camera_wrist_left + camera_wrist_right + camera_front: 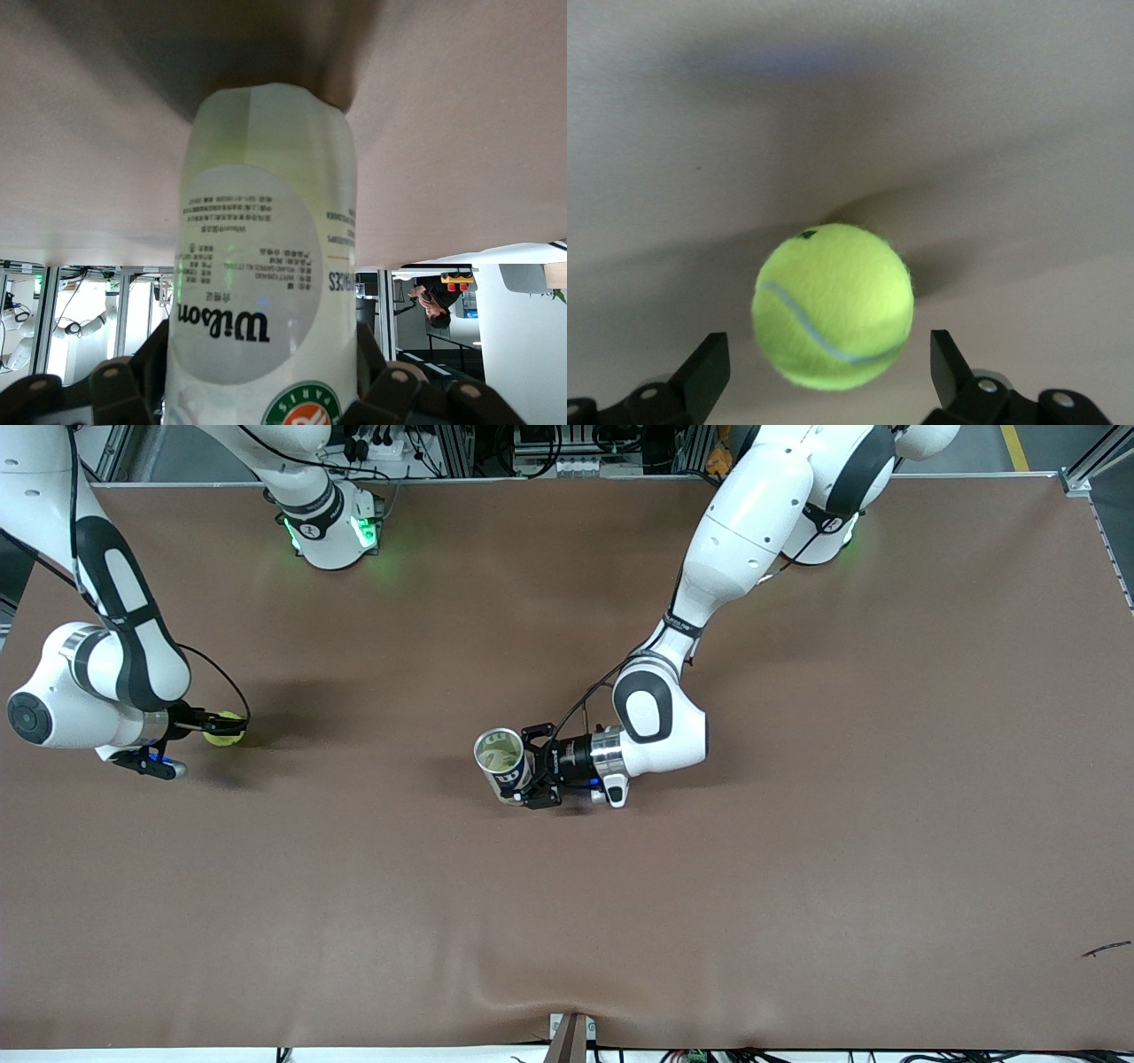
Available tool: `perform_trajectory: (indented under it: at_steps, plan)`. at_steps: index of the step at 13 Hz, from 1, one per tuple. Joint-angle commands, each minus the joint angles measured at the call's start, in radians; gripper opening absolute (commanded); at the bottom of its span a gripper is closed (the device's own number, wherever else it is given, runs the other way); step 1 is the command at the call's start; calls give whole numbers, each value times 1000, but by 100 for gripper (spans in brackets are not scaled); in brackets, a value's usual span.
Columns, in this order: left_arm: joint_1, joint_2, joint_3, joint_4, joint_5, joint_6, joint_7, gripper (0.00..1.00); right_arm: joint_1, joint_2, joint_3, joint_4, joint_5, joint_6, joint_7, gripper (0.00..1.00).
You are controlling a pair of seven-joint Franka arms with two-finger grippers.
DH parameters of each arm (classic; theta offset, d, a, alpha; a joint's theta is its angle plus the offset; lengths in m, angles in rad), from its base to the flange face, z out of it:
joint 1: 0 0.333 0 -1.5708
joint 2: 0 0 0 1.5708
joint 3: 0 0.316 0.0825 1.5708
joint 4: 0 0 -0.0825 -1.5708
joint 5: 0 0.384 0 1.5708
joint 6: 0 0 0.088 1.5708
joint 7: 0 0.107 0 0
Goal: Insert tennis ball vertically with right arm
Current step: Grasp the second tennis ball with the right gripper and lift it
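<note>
A yellow-green tennis ball [223,728] [833,301] lies on the brown table toward the right arm's end. My right gripper [211,724] [830,347] is low at the ball and open, one finger on each side with a gap to the ball on both. Near the table's middle a clear Wilson ball can [500,760] [266,221] stands upright with its open mouth up. My left gripper [524,779] [266,363] is shut on the can's side, holding it from the left arm's end.
A brown mat [797,850] covers the whole table. A small dark scrap [1106,950] lies near the corner close to the front camera at the left arm's end. Both arm bases [332,531] stand along the edge farthest from the front camera.
</note>
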Motion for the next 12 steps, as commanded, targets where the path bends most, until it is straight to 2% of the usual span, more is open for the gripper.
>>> perform_trajectory:
  at_steps: [1, 3, 4, 5, 8, 10, 12]
  plan:
    - [-9, 5, 1, 8, -31, 16, 20, 83, -52, 14, 27, -7, -11, 42, -33, 100]
    - [-9, 5, 1, 8, -29, 16, 20, 83, -47, 12, 27, 9, -11, 43, -32, 72]
    - [-9, 5, 1, 8, -29, 16, 20, 83, -47, 10, 28, 22, -11, 41, -32, 65]
    - [-9, 7, 1, 8, -29, 16, 20, 83, -47, 10, 28, 31, -11, 36, -32, 62]
    - [-9, 7, 1, 8, -29, 16, 20, 83, -35, -20, 46, 54, -10, 0, -32, 61]
    - [-9, 7, 1, 8, -26, 16, 20, 83, -33, -74, 121, 127, -9, -51, -19, 61]
    - [-9, 8, 1, 7, -26, 16, 20, 83, -20, -72, 200, 277, 48, -217, 106, 60]
